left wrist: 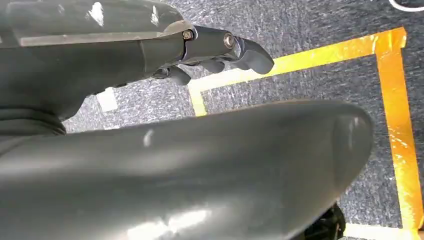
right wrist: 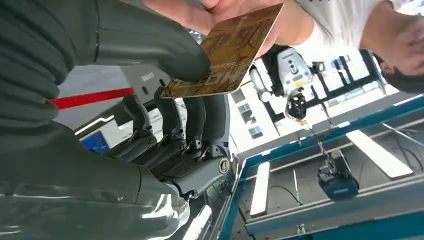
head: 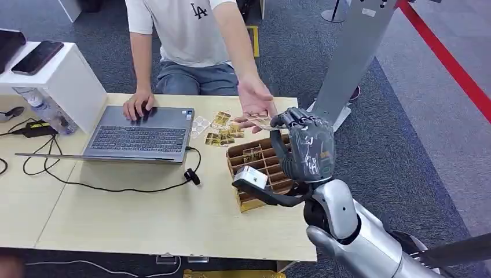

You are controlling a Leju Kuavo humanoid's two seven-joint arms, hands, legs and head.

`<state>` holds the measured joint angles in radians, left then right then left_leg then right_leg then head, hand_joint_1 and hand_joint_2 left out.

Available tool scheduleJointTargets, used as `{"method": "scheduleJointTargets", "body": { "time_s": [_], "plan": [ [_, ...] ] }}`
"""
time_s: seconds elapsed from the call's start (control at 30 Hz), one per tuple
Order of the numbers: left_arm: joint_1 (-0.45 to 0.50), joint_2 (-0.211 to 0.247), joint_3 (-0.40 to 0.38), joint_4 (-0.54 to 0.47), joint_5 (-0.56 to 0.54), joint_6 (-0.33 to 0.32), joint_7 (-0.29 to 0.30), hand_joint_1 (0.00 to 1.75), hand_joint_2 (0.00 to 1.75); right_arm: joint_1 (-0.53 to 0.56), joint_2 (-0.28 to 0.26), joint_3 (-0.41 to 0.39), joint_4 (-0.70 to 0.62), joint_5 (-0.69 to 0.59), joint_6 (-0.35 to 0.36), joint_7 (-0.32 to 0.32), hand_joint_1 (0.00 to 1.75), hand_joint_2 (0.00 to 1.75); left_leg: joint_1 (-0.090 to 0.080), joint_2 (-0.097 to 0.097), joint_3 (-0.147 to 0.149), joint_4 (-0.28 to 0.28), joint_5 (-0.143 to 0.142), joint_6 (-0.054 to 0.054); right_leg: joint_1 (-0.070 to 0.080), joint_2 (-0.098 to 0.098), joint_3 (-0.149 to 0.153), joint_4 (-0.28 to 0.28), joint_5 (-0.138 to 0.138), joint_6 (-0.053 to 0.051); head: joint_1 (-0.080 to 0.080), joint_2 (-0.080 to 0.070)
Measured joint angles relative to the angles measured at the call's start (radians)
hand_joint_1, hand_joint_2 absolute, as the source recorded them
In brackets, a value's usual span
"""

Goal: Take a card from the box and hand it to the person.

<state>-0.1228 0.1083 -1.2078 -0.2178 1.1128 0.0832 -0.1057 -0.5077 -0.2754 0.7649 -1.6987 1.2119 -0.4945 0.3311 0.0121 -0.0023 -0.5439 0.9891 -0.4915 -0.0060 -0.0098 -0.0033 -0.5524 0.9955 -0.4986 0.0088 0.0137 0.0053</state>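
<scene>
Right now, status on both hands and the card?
Right hand pinches gold card, raised at person's open palm. Left hand hangs empty over floor. Nothing in the way.

Gold-brown card [right wrist: 227, 52] between right hand's [right wrist: 150, 100] thumb and fingers [right wrist: 192, 117], against person's palm [right wrist: 220, 12].

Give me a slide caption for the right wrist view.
Right hand pinches a gold card and offers it up to the person's open palm.

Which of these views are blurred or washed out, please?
Head view: evenly lit and sharp, card too small to read. Left wrist view: the close left robot hand is soft, with glare streaks. Right wrist view: bright windows wash out the background; the card stays fairly sharp.
</scene>
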Motion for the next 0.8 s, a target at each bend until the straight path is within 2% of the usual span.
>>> {"method": "scheduleJointTargets", "body": {
  "time_s": [0.3, 0.33, 0.37, 0.4, 0.43, 0.53, 0.63, 0.67, 0.7, 0.8],
  "plan": [
    [-0.011, -0.001, 0.000, 0.000, -0.003, 0.000, 0.000, 0.00, 0.00, 0.010, 0.043, 0.017, 0.114, -0.001, -0.051, -0.037, 1.38, 1.75, 0.000, 0.000, 0.000, 0.000, 0.000, 0.000, 0.000, 0.000, 0.000, 0.000, 0.000, 0.000, 0.000, 0.000],
    [-0.013, -0.001, 0.000, 0.000, -0.003, -0.001, 0.000, 0.00, 0.00, 0.010, 0.048, 0.019, 0.129, -0.003, -0.056, -0.038, 0.17, 1.75, 0.000, 0.000, 0.000, 0.000, 0.000, 0.000, 0.000, 0.000, 0.000, 0.000, 0.000, 0.000, 0.000, 0.000],
    [-0.013, -0.001, 0.000, 0.000, -0.004, -0.007, -0.002, 0.00, 0.00, 0.008, 0.053, 0.020, 0.146, -0.007, -0.064, -0.041, 0.10, 1.75, 0.000, 0.000, 0.000, 0.000, 0.000, 0.000, 0.000, 0.000, 0.000, 0.000, 0.000, 0.000, 0.000, 0.000],
    [-0.013, -0.001, 0.000, 0.000, -0.008, -0.014, -0.005, 0.00, 0.00, 0.005, 0.058, 0.022, 0.162, -0.009, -0.071, -0.044, 0.10, 1.75, 0.000, 0.000, 0.000, 0.000, 0.000, 0.000, 0.000, 0.000, 0.000, 0.000, 0.000, 0.000, 0.000, 0.000],
    [-0.014, -0.001, 0.000, 0.000, -0.011, -0.017, -0.008, 0.00, 0.00, 0.003, 0.061, 0.023, 0.175, -0.011, -0.074, -0.044, 0.00, 1.75, 0.000, 0.000, 0.000, 0.000, 0.000, 0.000, 0.000, 0.000, 0.000, 0.000, 0.000, 0.000, 0.000, 0.000],
    [-0.013, -0.001, 0.000, 0.000, -0.011, -0.018, -0.019, 0.00, 0.00, 0.000, 0.069, 0.029, 0.205, -0.026, -0.085, -0.044, 0.00, 1.75, 0.000, 0.000, 0.000, 0.000, 0.000, 0.000, 0.000, 0.000, 0.000, 0.000, 0.000, 0.000, 0.000, 0.000],
    [-0.013, -0.001, 0.000, 0.000, -0.004, -0.010, -0.021, 0.00, 0.00, -0.001, 0.074, 0.035, 0.222, -0.111, -0.089, -0.061, 0.00, 1.75, 0.000, 0.000, -0.001, 0.000, 0.000, 0.000, 0.000, 0.000, 0.000, 0.000, 0.000, 0.000, 0.000, 0.000],
    [-0.012, -0.001, 0.000, 0.000, -0.001, -0.003, -0.023, 0.00, 0.00, -0.002, 0.076, 0.034, 0.225, -0.171, -0.091, -0.084, 0.00, 1.75, 0.000, 0.000, 0.000, 0.000, 0.000, 0.000, 0.000, 0.000, 0.000, 0.000, 0.000, 0.000, 0.000, 0.000],
    [-0.011, -0.001, 0.000, 0.000, 0.001, 0.009, -0.032, 0.00, 0.00, -0.001, 0.077, 0.034, 0.229, -0.288, -0.091, -0.131, 0.00, 1.75, 0.000, 0.000, 0.000, 0.000, 0.000, 0.000, 0.000, 0.000, 0.000, 0.000, 0.000, 0.000, 0.000, 0.000],
    [-0.007, 0.000, 0.000, 0.000, 0.010, 0.024, -0.048, 0.00, 0.00, 0.006, 0.080, 0.028, 0.238, -0.722, -0.082, -0.274, 0.00, 1.75, 0.000, 0.000, -0.001, 0.000, 0.000, 0.000, 0.000, 0.000, -0.001, 0.000, 0.000, 0.000, 0.001, 0.000]
  ]
}}
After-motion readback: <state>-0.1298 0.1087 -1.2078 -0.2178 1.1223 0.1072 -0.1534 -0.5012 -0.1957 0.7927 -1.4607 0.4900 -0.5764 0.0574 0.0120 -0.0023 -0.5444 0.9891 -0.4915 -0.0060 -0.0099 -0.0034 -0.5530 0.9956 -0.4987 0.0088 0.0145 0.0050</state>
